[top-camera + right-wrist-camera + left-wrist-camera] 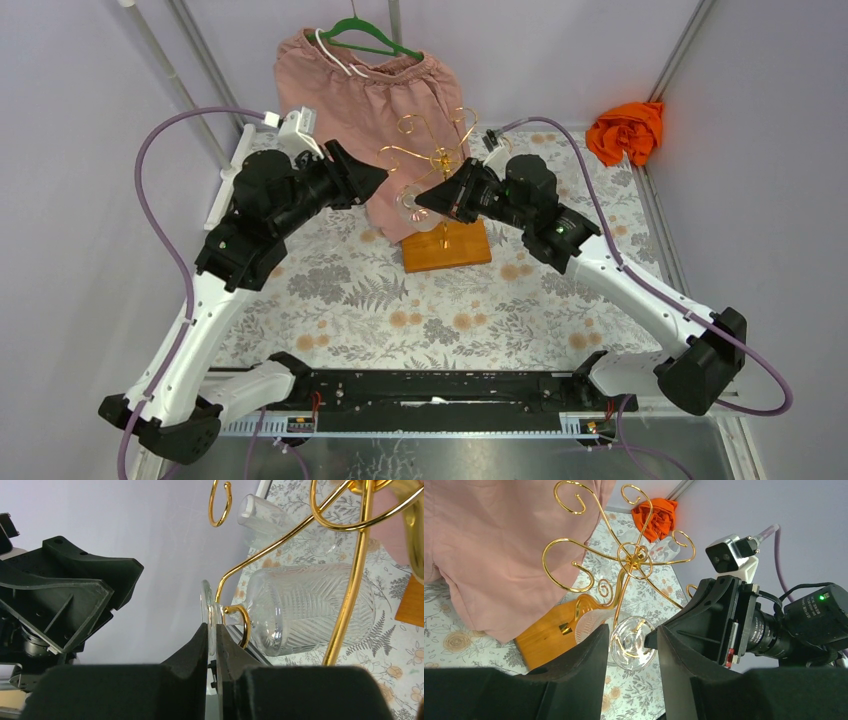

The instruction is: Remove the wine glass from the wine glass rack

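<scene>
One wine glass [415, 208], clear and ribbed, hanging bowl-down with its stem caught in a low gold curl of the wine glass rack [432, 150], just above the orange-brown wooden base [447, 247]. Not yet lifted clear of that hook.

Pinched by the foot: right gripper [212, 630] clamped on the rim of the round foot, one finger on each face of it, reaching in from the right of the central post.

Facing it from the left, left gripper [631, 630], fingers parted and holding nothing, stopped short of the glass, with the foot in sight through the gap between them. Close together, the two sets of fingertips, on either side of the glass.

Behind the rack, a pink garment [370, 100] on a green hanger [372, 40]. Farther back on the table, another clear glass piece [663, 547], kind hard to tell. In the far right corner, a crumpled orange cloth [625, 130]. Under everything, a floral tablecloth [340, 290].
</scene>
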`<action>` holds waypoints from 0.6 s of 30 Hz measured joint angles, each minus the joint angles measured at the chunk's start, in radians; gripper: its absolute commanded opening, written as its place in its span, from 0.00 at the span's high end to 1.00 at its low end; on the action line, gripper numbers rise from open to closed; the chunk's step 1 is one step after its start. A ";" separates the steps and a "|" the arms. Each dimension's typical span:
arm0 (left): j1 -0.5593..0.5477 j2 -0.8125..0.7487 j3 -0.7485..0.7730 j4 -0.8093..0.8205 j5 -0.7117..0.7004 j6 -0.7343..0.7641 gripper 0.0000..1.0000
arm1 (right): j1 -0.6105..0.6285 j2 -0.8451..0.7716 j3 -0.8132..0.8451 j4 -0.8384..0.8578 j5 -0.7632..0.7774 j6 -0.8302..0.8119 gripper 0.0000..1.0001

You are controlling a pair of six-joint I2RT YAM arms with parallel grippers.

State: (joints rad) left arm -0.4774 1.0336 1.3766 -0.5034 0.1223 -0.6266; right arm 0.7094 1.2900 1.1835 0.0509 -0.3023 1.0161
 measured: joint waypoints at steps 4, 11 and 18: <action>0.000 0.000 -0.007 0.001 0.000 0.000 0.54 | 0.002 0.003 0.009 -0.020 0.006 -0.016 1.00; 0.000 0.002 -0.014 0.001 0.001 -0.001 0.56 | 0.013 0.033 0.057 -0.053 0.006 -0.036 1.00; 0.000 0.006 -0.016 0.001 0.002 -0.001 0.57 | 0.019 0.049 0.097 -0.079 0.013 -0.050 1.00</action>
State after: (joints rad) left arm -0.4774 1.0393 1.3609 -0.5022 0.1246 -0.6273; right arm 0.7288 1.3388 1.2804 -0.0280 -0.2890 0.9657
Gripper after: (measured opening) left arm 0.435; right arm 0.131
